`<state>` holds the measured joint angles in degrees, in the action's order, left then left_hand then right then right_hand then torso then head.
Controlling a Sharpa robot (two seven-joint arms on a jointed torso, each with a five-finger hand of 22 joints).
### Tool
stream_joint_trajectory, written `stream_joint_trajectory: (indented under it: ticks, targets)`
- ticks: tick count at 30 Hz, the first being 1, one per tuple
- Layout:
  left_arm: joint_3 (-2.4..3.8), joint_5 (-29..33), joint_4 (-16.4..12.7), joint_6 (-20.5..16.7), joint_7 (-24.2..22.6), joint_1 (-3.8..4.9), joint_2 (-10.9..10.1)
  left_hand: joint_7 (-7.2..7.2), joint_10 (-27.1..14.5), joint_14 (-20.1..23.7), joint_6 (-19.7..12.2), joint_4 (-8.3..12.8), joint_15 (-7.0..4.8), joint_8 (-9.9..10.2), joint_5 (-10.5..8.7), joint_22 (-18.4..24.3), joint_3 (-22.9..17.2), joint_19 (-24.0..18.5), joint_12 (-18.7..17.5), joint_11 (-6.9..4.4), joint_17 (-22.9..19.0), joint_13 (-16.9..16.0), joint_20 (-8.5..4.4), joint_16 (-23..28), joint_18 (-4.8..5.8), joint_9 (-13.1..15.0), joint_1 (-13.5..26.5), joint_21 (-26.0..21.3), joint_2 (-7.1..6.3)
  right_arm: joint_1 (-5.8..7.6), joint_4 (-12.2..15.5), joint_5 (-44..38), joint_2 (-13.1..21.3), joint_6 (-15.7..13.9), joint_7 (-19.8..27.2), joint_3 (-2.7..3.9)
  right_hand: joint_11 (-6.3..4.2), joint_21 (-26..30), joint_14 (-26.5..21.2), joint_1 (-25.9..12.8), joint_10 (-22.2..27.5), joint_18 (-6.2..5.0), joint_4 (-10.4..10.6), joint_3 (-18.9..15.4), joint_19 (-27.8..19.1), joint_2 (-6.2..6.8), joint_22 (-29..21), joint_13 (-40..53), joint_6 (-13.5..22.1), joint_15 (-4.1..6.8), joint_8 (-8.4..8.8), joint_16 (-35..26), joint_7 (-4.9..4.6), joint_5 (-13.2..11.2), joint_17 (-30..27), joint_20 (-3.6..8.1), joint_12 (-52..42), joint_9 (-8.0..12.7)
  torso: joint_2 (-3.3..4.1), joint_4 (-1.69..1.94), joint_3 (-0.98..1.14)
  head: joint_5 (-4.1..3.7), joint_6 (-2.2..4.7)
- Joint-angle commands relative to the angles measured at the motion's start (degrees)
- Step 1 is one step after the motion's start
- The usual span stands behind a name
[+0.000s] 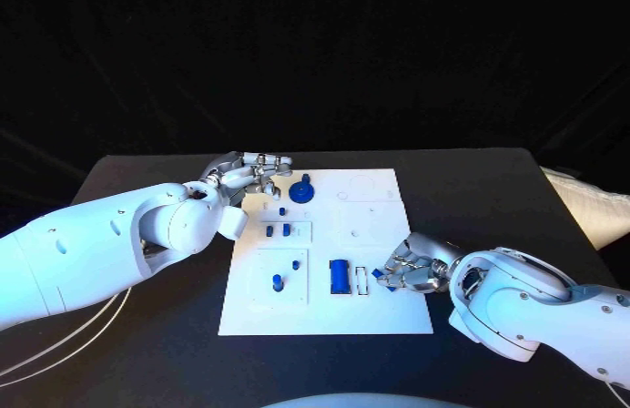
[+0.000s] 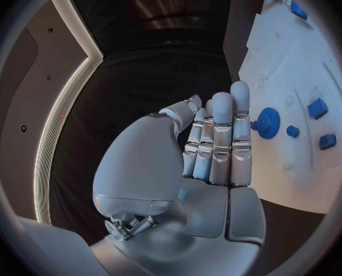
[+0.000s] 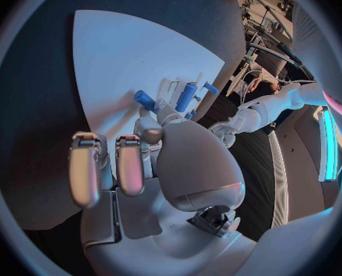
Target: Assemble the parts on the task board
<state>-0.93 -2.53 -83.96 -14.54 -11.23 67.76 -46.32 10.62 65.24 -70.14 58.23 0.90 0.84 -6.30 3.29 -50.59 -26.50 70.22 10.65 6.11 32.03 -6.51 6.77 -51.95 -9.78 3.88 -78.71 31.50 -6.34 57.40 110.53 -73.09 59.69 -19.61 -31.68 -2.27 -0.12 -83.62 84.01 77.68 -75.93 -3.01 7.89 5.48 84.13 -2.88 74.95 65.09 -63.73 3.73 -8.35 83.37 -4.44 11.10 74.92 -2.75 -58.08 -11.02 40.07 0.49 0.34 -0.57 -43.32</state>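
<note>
The white task board (image 1: 381,308) lies in the middle of the table. My left hand (image 1: 249,173) hovers at its far left corner with fingers (image 2: 220,138) straight and nothing in it, beside a blue gear (image 1: 303,192) (image 2: 268,122). Small blue pieces (image 1: 275,230) (image 2: 317,108) sit in the board's left column. My right hand (image 1: 413,267) (image 3: 152,159) is at the board's right edge and pinches a small blue peg (image 1: 376,272) (image 3: 144,99) at its fingertips, well above the board. A blue cylinder (image 1: 339,276) (image 3: 186,96) lies in a slot on the board.
Two more small blue pieces (image 1: 279,281) lie at the board's near left. The black table (image 1: 499,189) runs bare around the board. A white bundle (image 1: 584,203) sits past the table's right edge. White cables (image 1: 59,340) hang under my left arm.
</note>
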Motion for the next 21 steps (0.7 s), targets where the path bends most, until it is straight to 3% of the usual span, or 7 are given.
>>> stream_joint_trajectory:
  ticks: [1, 8, 15, 21]
  targets:
    - [0.03, -0.27, -0.24, 1.02, -0.75, 0.0, 0.08, -0.01, -0.47, 0.42, -0.46, 0.47, 0.1, -0.4, 0.2, 0.09, -0.11, 0.39, 0.34, -0.07, -0.06, -0.06, -0.19, -0.14, -0.71, 0.02, -0.75, -0.35, -0.02, 0.01, -0.04, 3.77, -0.47, 0.51, 0.56, -0.01, 0.11, 0.0, 4.25, -0.57, -0.56, 0.61, 0.09, 0.62, 0.92, 0.52, 5.06, 0.18, -0.62, 0.14, -0.41, 0.1, -0.11, 0.32, 6.6, 0.41, -0.51, -0.13, 0.0, -0.08, -0.01, -0.04, -0.15]
    - [0.03, -0.28, -0.3, 0.72, -1.12, 0.0, 0.06, -0.01, -0.48, 0.44, -0.45, 0.63, 0.08, -0.43, 0.2, 0.08, -0.24, 0.41, 0.41, -0.07, -0.1, -0.06, -0.21, -0.15, -0.71, 0.02, -0.93, -0.34, 0.02, 0.0, -0.37, 3.54, -1.86, 0.25, 0.14, -0.01, -0.02, -0.11, 4.3, -1.45, -0.86, 0.65, 0.39, 1.53, 1.01, 1.22, 5.24, 0.54, -1.09, 0.24, -0.69, 0.22, 0.06, 0.7, 6.77, 0.5, -0.94, -0.36, 0.02, -0.03, 0.07, 0.0, -0.18]
    - [0.04, -0.28, -0.3, 0.68, -1.14, 0.0, 0.07, -0.01, -0.48, 0.44, -0.44, 0.7, 0.08, -0.44, 0.2, 0.08, -0.3, 0.41, 0.44, -0.08, -0.12, -0.06, -0.22, -0.16, -0.71, 0.02, -1.0, -0.34, 0.02, -0.02, -0.33, 1.4, -2.69, -2.61, 0.2, 0.0, -0.03, -0.1, 4.3, -2.75, -1.0, 0.64, 0.97, 1.89, 1.02, 2.14, 5.24, 0.65, -1.21, 0.26, -0.81, 0.18, 0.06, 0.54, 6.74, 0.55, -1.04, -0.52, 0.02, -0.01, 0.08, 0.17, -0.18]
    - [0.04, -0.28, -0.3, 0.71, -1.06, 0.0, 0.06, -0.01, -0.48, 0.44, -0.44, 0.7, 0.08, -0.44, 0.2, 0.08, -0.3, 0.41, 0.44, -0.08, -0.12, -0.06, -0.22, -0.16, -0.71, 0.02, -1.0, -0.34, 0.02, -0.02, -0.46, 0.62, -3.19, -2.2, -0.04, 0.0, -0.02, -0.11, 4.29, -3.25, -1.04, 0.65, 1.21, 2.01, 1.03, 2.42, 5.25, 0.69, -1.26, 0.26, -0.86, 0.17, 0.07, 0.55, 6.73, 0.55, -1.07, -0.59, 0.01, -0.09, 0.09, 0.26, -0.23]
